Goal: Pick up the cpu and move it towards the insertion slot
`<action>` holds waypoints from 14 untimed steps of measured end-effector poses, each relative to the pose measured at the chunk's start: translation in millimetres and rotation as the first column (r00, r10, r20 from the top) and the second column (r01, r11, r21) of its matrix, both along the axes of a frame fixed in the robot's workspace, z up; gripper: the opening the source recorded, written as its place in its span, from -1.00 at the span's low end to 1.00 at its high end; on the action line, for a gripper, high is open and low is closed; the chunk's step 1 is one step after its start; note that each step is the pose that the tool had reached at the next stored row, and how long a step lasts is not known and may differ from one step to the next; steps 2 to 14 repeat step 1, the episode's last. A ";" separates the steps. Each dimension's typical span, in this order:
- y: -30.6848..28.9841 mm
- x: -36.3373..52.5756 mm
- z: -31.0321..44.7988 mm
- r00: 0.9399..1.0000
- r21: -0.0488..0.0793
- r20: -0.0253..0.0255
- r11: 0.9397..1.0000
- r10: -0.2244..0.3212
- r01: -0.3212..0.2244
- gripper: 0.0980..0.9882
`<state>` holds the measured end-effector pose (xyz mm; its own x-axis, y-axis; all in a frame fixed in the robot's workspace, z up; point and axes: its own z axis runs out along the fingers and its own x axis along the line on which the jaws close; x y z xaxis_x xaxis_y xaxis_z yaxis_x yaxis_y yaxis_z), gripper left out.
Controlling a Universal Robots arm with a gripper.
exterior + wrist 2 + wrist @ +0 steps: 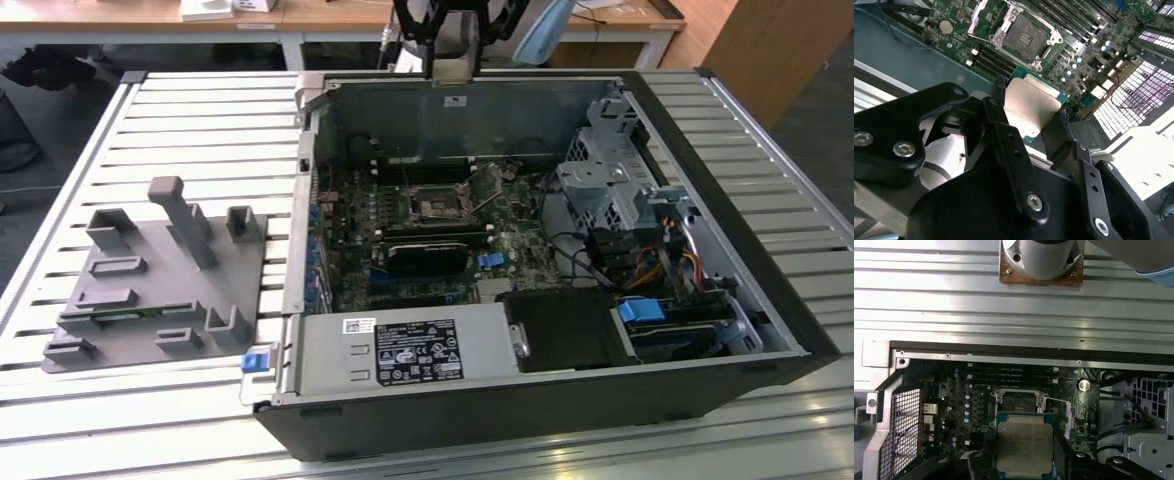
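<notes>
The cpu (1031, 107) sits clamped between the hand's (1029, 107) fingers (1004, 130), above the insertion slot (1021, 37).

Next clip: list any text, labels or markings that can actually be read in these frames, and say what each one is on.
None can be read.
Power supply label: rows of print and symbols, too small.
White sticker on the power supply's edge: blurred.
Small sticker on the case's far wall: too small.
cpu held in the gripper: faint marks on its lid in both wrist views, illegible.
Motherboard around the insertion slot: no readable print.
</notes>
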<state>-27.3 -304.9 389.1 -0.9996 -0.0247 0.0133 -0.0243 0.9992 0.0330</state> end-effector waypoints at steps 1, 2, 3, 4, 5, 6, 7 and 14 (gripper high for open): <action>0.0 0.0 0.0 1.000 0.000 0.000 1.000 0.000 0.000 0.00; 0.0 0.0 0.0 1.000 0.000 0.000 1.000 0.000 0.000 0.00; 0.0 0.0 0.0 1.000 0.000 0.000 1.000 0.000 0.000 0.00; 0.0 0.0 0.0 1.000 0.000 0.000 1.000 0.000 0.000 0.00; 0.0 0.0 0.0 1.000 0.000 0.000 1.000 0.000 0.000 0.00; 0.0 0.0 0.0 1.000 0.000 0.000 1.000 0.000 0.000 0.00; 0.0 0.0 0.0 1.000 0.000 0.000 1.000 0.000 0.000 0.00; 0.0 0.0 0.0 1.000 0.000 0.000 1.000 0.000 0.000 0.00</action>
